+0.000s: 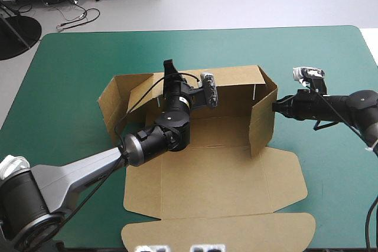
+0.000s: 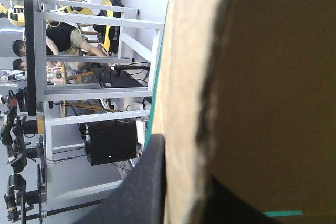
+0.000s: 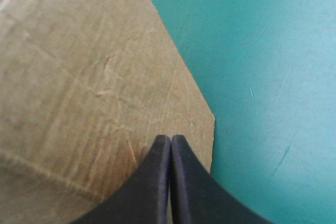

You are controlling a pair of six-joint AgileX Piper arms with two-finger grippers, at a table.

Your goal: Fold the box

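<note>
The brown box (image 1: 218,181) sits mid tabletop (image 1: 65,104), walls raised, lid flat toward the near edge. The left tool (image 1: 170,68) grips its far wall. Only the right wrist view shows the right tool (image 3: 170,140) clenched, tip against board.

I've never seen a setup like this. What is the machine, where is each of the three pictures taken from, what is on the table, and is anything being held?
This is a robot with two arms, each ending in a gripper of two black fingers. The high view looks down from behind the robot onto a table with a teal-green cover. The other two views come from a camera on each wrist, looking along that gripper.

On the table lies a brown box, half formed: its far and side walls stand up, and the lid lies flat at the near edge.

The left gripper reaches inside and pinches the far wall; its wrist view shows board between the fingers. The right gripper is shut, with its tip against the outside of the right wall.
</note>
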